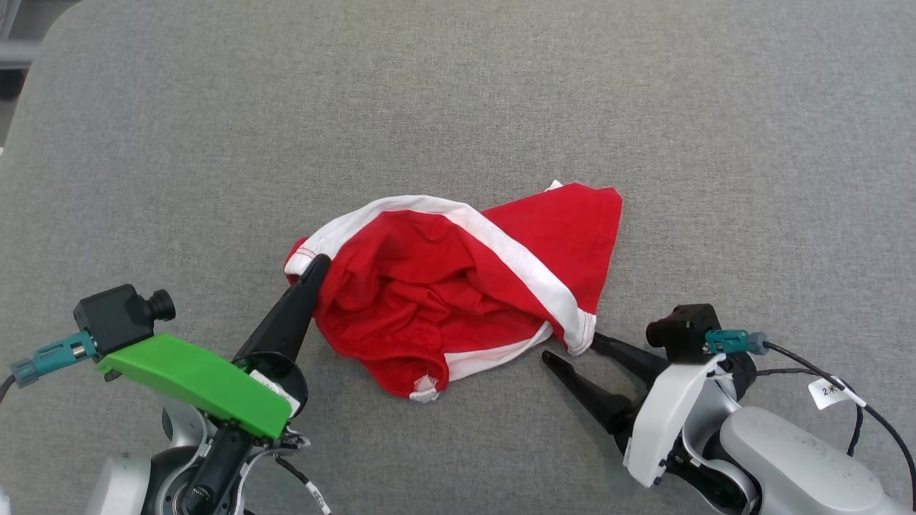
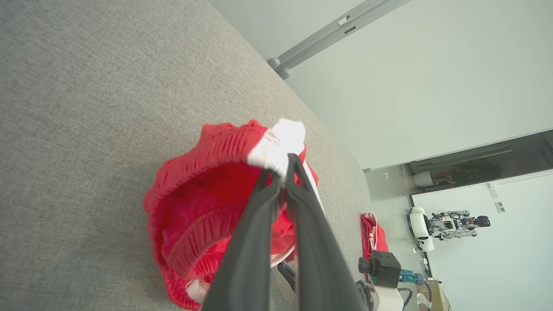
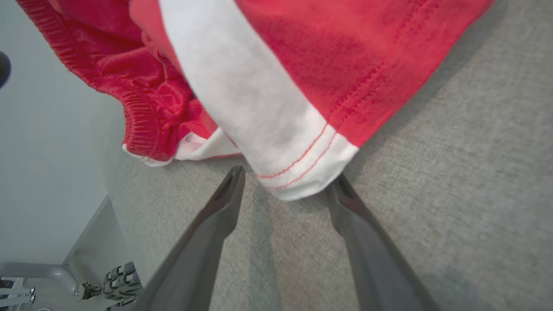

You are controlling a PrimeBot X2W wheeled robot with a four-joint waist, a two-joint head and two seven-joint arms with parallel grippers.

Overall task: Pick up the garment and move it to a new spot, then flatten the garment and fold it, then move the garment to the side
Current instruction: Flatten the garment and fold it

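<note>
The garment (image 1: 458, 286) is a pair of red shorts with white bands, lying crumpled in the middle of the grey padded surface. My left gripper (image 1: 318, 266) is shut on the garment's left white-banded corner (image 2: 276, 144), the fingers pinched together on the cloth. My right gripper (image 1: 569, 350) stands open at the garment's lower right corner. In the right wrist view that white hemmed corner (image 3: 298, 172) lies between the two spread fingertips (image 3: 235, 177), resting on the surface and free of them.
The grey padded surface (image 1: 458, 93) stretches wide on all sides of the garment. In the left wrist view its edge meets a pale floor, with a grey rail (image 2: 328, 34) and another robot (image 2: 449, 222) far off.
</note>
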